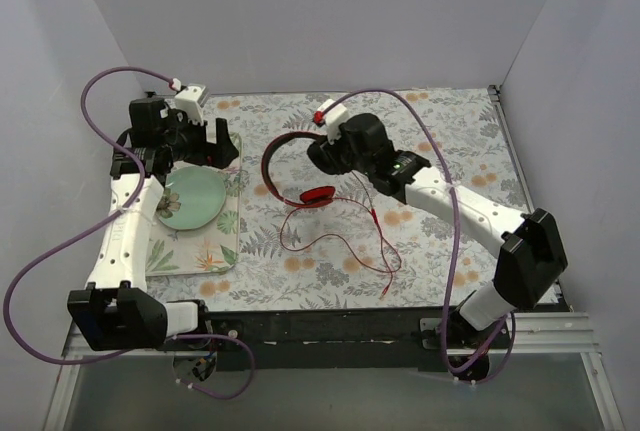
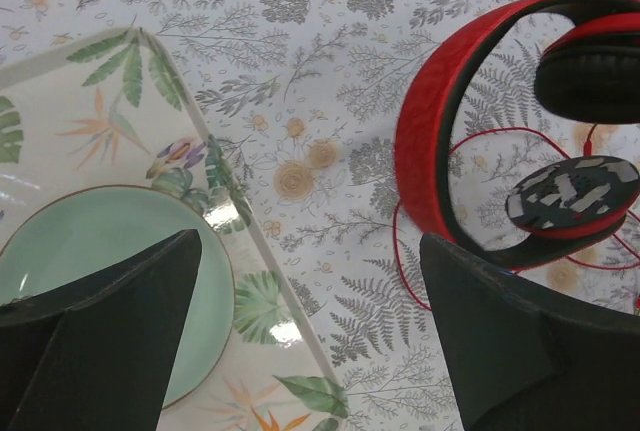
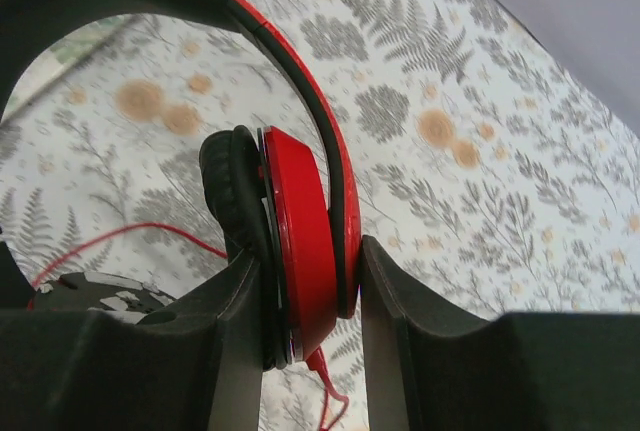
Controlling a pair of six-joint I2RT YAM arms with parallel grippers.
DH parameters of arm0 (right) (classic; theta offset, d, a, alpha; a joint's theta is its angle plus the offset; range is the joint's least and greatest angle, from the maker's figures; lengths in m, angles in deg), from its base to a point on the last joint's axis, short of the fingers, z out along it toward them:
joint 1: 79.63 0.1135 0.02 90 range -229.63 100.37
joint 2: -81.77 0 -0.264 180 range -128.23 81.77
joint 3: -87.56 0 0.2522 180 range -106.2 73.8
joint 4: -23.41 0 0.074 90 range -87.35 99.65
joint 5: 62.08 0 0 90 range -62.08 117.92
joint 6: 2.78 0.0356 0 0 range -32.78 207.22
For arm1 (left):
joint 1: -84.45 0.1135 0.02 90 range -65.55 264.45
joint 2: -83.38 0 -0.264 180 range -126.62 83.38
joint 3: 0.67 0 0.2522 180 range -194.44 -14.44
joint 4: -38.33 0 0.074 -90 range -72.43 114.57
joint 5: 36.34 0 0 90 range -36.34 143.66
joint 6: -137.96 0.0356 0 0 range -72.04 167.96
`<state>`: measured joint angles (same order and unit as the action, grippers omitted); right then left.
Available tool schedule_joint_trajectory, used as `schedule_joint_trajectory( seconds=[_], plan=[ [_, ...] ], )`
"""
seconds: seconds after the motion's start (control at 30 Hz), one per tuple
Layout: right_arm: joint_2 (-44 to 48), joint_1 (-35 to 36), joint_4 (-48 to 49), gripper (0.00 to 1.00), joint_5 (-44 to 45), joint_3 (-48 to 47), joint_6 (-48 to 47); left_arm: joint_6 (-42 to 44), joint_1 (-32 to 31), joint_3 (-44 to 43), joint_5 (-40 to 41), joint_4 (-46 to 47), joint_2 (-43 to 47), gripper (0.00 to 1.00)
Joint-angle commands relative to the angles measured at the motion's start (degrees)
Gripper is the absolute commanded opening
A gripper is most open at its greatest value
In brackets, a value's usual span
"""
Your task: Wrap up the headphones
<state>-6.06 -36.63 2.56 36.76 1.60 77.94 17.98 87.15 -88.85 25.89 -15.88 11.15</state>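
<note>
The red headphones [image 1: 272, 156] are held up over mid-table, band arching left, one ear cup [image 1: 318, 194] hanging free above the cloth. My right gripper [image 1: 332, 156] is shut on the other ear cup [image 3: 300, 231], one finger on the black pad, the other against the red band. The thin red cable [image 1: 340, 241] trails loose in loops toward the near edge. My left gripper [image 1: 215, 146] is open and empty, hovering left of the headphones; in the left wrist view the gripper [image 2: 310, 351] spans the tray edge, with the band [image 2: 430, 131] and cable [image 2: 405, 271] to its right.
A leaf-print tray [image 1: 225, 241] holds a pale green plate [image 1: 190, 199] at the left; tray [image 2: 60, 111] and plate [image 2: 90, 251] lie under my left gripper. Grey walls enclose the floral tablecloth [image 1: 450, 151]. Purple robot cables [image 1: 100, 86] loop beside both arms.
</note>
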Motion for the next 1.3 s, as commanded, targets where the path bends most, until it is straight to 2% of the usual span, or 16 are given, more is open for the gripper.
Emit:
schedule_joint_trajectory(
  seconds=[0.0, 0.03, 0.2, 0.37, 0.53, 0.67, 0.83, 0.9, 1.0, 1.1, 1.13, 1.17, 1.2, 1.27],
  plan=[
    [-5.05, 6.12, 0.51, 0.01, 4.87, -11.8, 2.25, -1.4, -1.91, -1.88, 1.23, -0.95, 2.62, 0.91],
    [-7.5, 7.78, -0.8, 0.01, 5.13, -13.65, 2.51, -1.57, -4.43, -1.62, 1.14, -0.78, 2.7, 0.91],
    [-12.01, 10.7, -4.68, 0.01, 5.49, -22.18, 3.47, -2.02, -8.32, 2.34, 4.38, 0.01, 1.83, 0.84],
    [-11.05, 10.96, -3.46, 0.01, 4.08, -21.75, 4.44, -0.09, -8.68, 4.27, 14.4, 2.91, 2.09, 0.65],
    [-9.47, 10.96, -1.35, 0.01, 2.5, -19.56, 4.53, 2.02, -8.68, 4.89, 16.34, 4.23, 2.36, 0.62],
    [-9.73, 10.96, -1.26, 0.01, 2.06, -19.9, 4.88, 2.2, -9.11, 6.03, 15.11, 4.24, 1.48, 0.55],
    [-9.73, 10.96, -0.91, 0.01, 0.65, -20.17, 4.8, 2.64, -9.29, 7.26, 15.2, 4.24, 0.25, 0.54],
    [-9.46, 10.96, -0.47, 0.01, 0.56, -19.91, 4.62, 2.9, -9.29, 7.26, 14.94, 3.71, -0.02, 0.44],
    [-8.85, 10.96, 0.76, 0.01, 0.13, -19.29, 4.53, 3.08, -9.29, 7.18, 14.15, 3.36, -0.11, 0.4],
    [-7.62, 10.87, 2.51, 0.01, 0.04, -17.89, 4.09, 3.08, -9.38, 6.3, 13.01, 1.78, -1.07, 0.25],
    [-7.36, 10.87, 3.04, 0.01, -0.49, -17.36, 3.4, 2.73, -9.38, 5.95, 12.13, 1.34, -1.34, 0.11],
    [-7.09, 10.87, 3.48, 0.01, -2.06, -17.1, 2.95, 2.38, -9.38, 4.99, 11.6, 0.9, -1.95, 0.01],
    [-6.65, 10.87, 3.92, 0.05, -2.77, -16.83, 2.52, 1.86, -9.29, 4.54, 11.08, 0.2, -2.13, 0.0],
    [-6.04, 10.87, 4.02, 0.26, -4.44, -16.65, 1.55, 0.36, -9.29, 2.62, 9.06, -0.42, -2.65, 0.0]
  ],
)
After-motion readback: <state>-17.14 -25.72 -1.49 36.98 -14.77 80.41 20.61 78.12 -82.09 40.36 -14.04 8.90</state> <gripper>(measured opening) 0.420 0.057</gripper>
